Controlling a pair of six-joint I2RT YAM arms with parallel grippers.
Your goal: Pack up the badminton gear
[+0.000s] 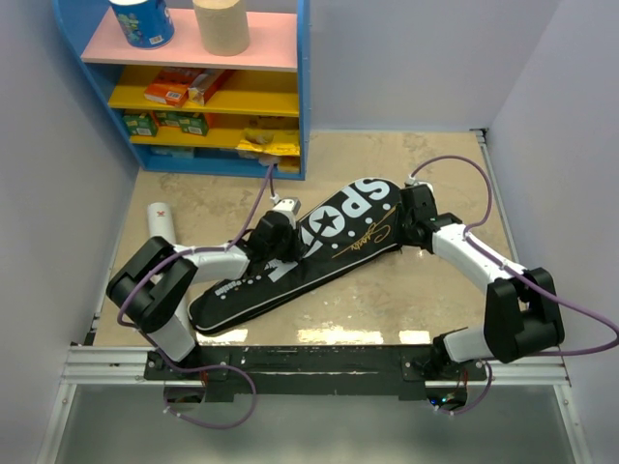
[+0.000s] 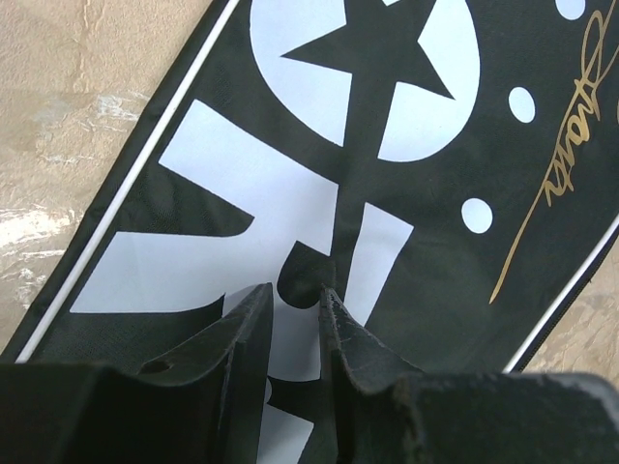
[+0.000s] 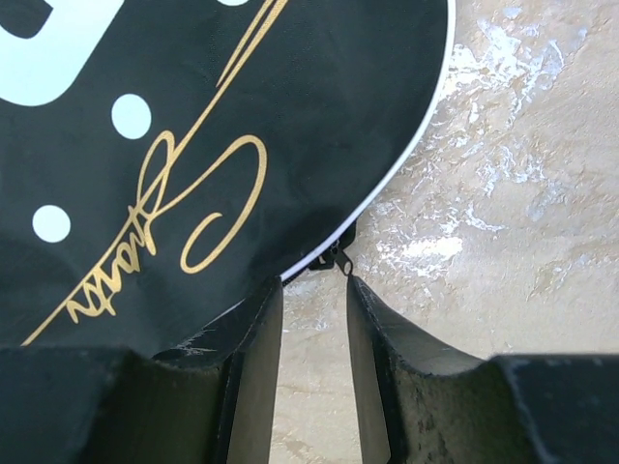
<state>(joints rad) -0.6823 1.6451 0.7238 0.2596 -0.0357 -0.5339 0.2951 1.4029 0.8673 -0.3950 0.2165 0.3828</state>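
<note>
Under the left gripper (image 2: 298,288) lies the black SPORT bag (image 1: 360,224), slantwise on the table (image 1: 435,300); jaws a narrow slit apart, tips down on the white lettering; whether a fold of cloth is nipped between them I cannot tell; seen from above, this gripper hides part of the lettering. Right gripper (image 3: 314,282) sits at the bag's rounded end, jaws apart, gripping nothing; zip pull (image 3: 340,259) just ahead of its tips. Left of the left arm, white tube (image 1: 160,220), near end hidden behind that arm. Tabletop tan, marbled, glossy; pale walls around; blue shelf unit (image 1: 302,97) beyond both grippers, top cut off from view.
</note>
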